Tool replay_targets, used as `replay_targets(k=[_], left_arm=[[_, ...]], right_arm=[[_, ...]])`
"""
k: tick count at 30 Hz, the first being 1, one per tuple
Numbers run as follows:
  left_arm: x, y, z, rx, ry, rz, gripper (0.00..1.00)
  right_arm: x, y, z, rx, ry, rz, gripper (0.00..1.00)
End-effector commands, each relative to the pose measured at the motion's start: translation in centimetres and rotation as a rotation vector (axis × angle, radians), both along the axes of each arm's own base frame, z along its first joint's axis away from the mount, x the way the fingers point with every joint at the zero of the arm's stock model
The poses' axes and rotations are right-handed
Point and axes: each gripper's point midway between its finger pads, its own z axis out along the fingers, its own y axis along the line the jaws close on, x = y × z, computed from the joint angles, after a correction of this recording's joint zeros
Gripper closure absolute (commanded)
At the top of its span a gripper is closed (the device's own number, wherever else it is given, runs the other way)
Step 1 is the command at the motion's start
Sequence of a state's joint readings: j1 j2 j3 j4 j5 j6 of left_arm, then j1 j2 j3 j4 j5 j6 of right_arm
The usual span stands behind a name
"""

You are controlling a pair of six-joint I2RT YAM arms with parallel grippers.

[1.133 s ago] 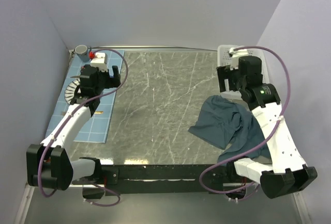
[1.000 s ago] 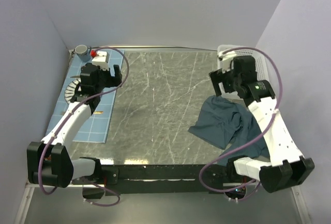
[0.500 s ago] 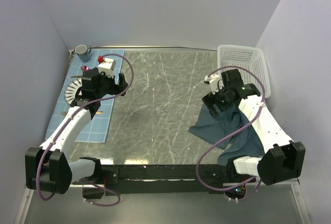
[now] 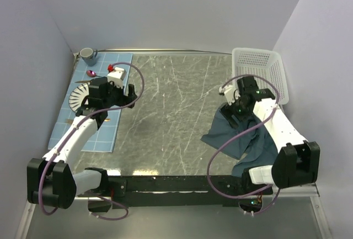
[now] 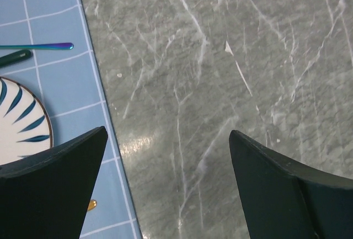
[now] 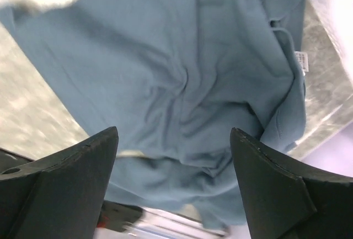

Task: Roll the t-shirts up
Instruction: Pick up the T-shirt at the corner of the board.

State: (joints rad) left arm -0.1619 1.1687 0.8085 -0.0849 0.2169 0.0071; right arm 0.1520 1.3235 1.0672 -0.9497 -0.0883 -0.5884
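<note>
Nearest the arm bases, in the lower right of the top view, the plain slate-blue cotton t-shirt lies crumpled on the grey marbled table, its rumpled bulk reaching down to the table's near edge by the right arm's base. The right hand hangs over the shirt's upper left part. In the right wrist view its two dark fingers stand wide apart at the bottom corners of the frame, nothing is caught between them, and the creased cloth fills almost the whole frame beneath. A small white label shows at the shirt's right edge. Whether the fingertips touch the fabric cannot be told. In the left half of the top view, well apart from the shirt, the left hand hovers at the right border of a light blue gridded placemat, likewise spread wide and holding nothing. The left wrist view shows bare table between its fingers. A white round plate with dark blue stripes lies at the frame's left edge, with a slim iridescent utensil handle above it. Farthest back, a white plastic mesh basket sits in the upper right and a grey mug in the upper left.
</note>
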Motion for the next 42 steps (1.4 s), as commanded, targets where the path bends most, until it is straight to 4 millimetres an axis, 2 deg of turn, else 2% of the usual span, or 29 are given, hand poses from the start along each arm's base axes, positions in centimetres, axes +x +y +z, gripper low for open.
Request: replay_targets(k=[1, 6, 7, 9, 10, 11, 13, 15, 18, 23, 27, 30, 36, 42], left_arm=[[-0.7, -0.4, 0.5, 0.021, -0.027, -0.054, 0.01], [-0.5, -0.8, -0.3, 0.017, 0.002, -0.067, 0.01], [-0.4, -0.7, -0.3, 0.022, 0.001, -0.065, 0.01], [-0.1, -0.6, -0.3, 0.03, -0.002, -0.062, 0.01], [-0.1, -0.5, -0.5, 0.036, 0.004, -0.058, 0.01], [0.0, -0.4, -0.5, 0.041, 0.004, -0.057, 0.01], [0.1, -0.3, -0.1, 0.054, -0.004, -0.055, 0.01], [0.1, 0.1, 0.0, 0.077, -0.009, -0.046, 0.01], [0.1, 0.6, -0.1, 0.103, -0.012, -0.036, 0.01], [0.0, 1.1, -0.4, 0.129, -0.012, -0.027, 0.01], [0.2, 1.9, -0.6, 0.135, -0.014, -0.001, 0.01], [0.0, 2.1, -0.8, 0.141, -0.014, 0.002, 0.01], [-0.2, 2.4, -0.9, 0.136, -0.008, 0.007, 0.01], [-0.1, 2.7, -0.7, 0.142, -0.016, 0.015, 0.01]], right_arm=[[-1.4, 0.4, -0.7, -0.098, -0.041, 0.31, 0.07], [0.1, 4.7, -2.7, -0.108, -0.026, 0.465, 0.08], [1.2, 5.5, -3.2, -0.107, -0.049, 0.486, 0.08], [2.2, 7.4, -3.1, -0.093, -0.076, 0.538, 0.08], [2.5, 8.0, -3.9, -0.093, -0.052, 0.567, 0.08], [3.1, 8.7, -3.6, -0.094, -0.06, 0.591, 0.09], [3.3, 10.0, -4.1, -0.093, -0.043, 0.666, 0.1], [3.5, 11.1, -3.8, -0.073, -0.054, 0.719, 0.1], [2.7, 12.6, -3.7, -0.04, -0.028, 0.831, 0.11], [-0.4, 14.1, -4.5, 0.013, 0.099, 0.988, 0.16], [-1.1, 15.3, -5.4, 0.023, 0.141, 1.038, 0.19], [-1.4, 16.0, -6.4, 0.013, 0.205, 1.056, 0.26], [-1.9, 15.9, -8.1, -0.028, 0.277, 1.114, 0.34], [-2.5, 14.7, -9.1, -0.083, 0.308, 1.146, 0.39]])
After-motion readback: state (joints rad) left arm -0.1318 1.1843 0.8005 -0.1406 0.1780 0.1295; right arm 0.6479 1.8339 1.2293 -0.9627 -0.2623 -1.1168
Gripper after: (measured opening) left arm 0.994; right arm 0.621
